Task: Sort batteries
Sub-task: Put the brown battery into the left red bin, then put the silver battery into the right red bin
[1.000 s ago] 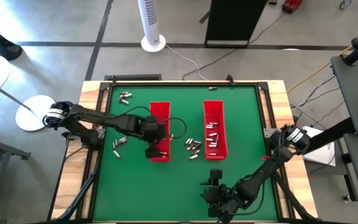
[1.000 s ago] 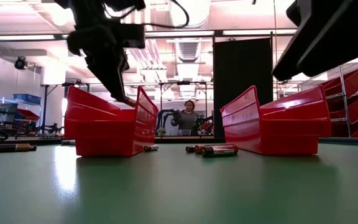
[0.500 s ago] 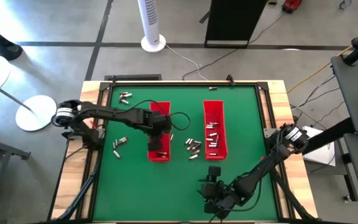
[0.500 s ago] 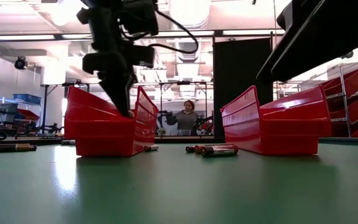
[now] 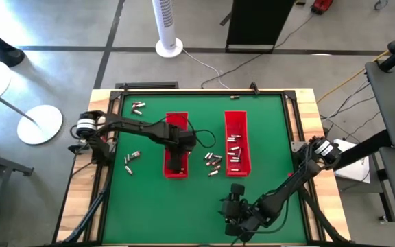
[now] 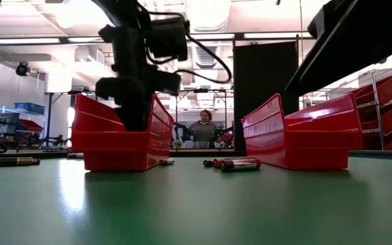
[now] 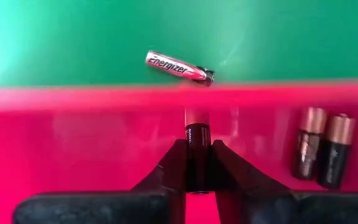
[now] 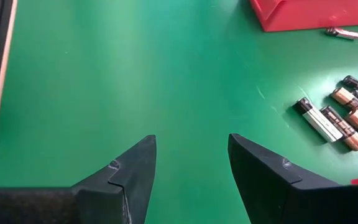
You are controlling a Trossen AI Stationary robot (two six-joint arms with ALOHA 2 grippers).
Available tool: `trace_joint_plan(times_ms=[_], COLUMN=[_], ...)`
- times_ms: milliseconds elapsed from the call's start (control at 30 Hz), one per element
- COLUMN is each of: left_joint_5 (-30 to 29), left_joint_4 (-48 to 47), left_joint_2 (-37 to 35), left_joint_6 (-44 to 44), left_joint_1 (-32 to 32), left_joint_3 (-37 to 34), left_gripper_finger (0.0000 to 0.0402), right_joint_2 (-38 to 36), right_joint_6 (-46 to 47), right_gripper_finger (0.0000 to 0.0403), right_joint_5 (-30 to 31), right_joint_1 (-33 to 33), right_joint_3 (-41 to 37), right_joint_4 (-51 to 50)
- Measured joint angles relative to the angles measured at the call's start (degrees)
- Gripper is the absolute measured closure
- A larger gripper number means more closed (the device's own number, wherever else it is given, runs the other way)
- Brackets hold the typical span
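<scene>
While the left gripper point(image 7: 197, 163) pinches a small dark copper-topped battery point(image 7: 196, 138) low inside the left long red plastic tray point(image 5: 175, 145), a skewed release could bounce it out.

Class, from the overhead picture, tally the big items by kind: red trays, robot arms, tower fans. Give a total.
Red trays: 2, the left tray and the right tray
Robot arms: 2, the left arm and the right arm
Tower fans: 1, the tower fan
Total: 5
</scene>
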Motion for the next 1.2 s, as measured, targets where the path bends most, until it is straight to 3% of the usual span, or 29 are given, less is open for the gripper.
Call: trace_joint_plan(times_ms=[367,767,967,1200], left_joint_5=[0.0,0.0,0.0,0.6], left_joint_4=[-1.1,-3.0,-5.9,-5.4], left_joint_2=[3.6,3.0,-3.7,-18.2], left_joint_6=[0.8,0.1,-2.7,-5.8], left_joint_1=[0.0,0.0,-1.9,-8.0], left_joint_3=[1.8,1.9,1.9,1.1], left_gripper_finger=[0.0364,0.0273,0.0238,0.0222], right_joint_2=[0.0,0.0,0.0,-0.2], right_joint_6=[-0.3,-3.3,-6.9,-14.2], right_gripper_finger=[0.0208,0.0205,0.0208,0.0209], right_joint_5=[0.0,-0.1,-2.0,-2.6], right_joint_1=[-0.1,-0.1,-1.4,-4.3], right_joint_3=[-0.1,0.5,3.8,10.3], right_joint_4=[0.0,-0.5,-5.1,-11.7])
